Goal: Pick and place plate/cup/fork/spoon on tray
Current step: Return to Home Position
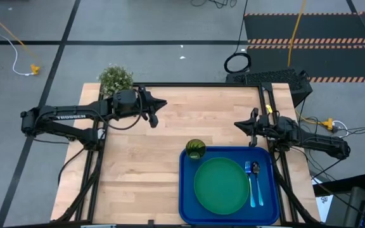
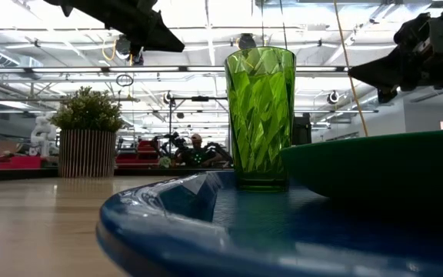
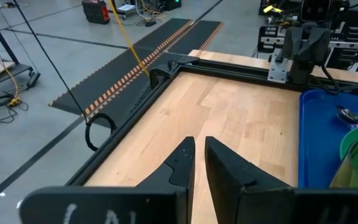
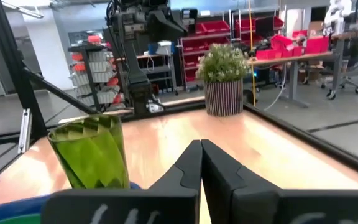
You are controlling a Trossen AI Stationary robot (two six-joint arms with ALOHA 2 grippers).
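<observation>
Cup (image 1: 195,149) at the tray's (image 1: 185,190) eleven o'clock corner; plate (image 1: 221,185) centre, fork (image 1: 259,185) and spoon (image 1: 252,183) at three. You'd find the cup light, slick; grasp mid-wall. Left gripper (image 1: 161,105) slightly open and right gripper (image 1: 237,125) closed, both empty.

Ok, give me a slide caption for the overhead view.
Plate, cup, fork and spoon sit on the tray; both arms hang above the table.

A potted plant (image 1: 115,78) sits at the wooden table's (image 1: 144,164) far left corner
</observation>
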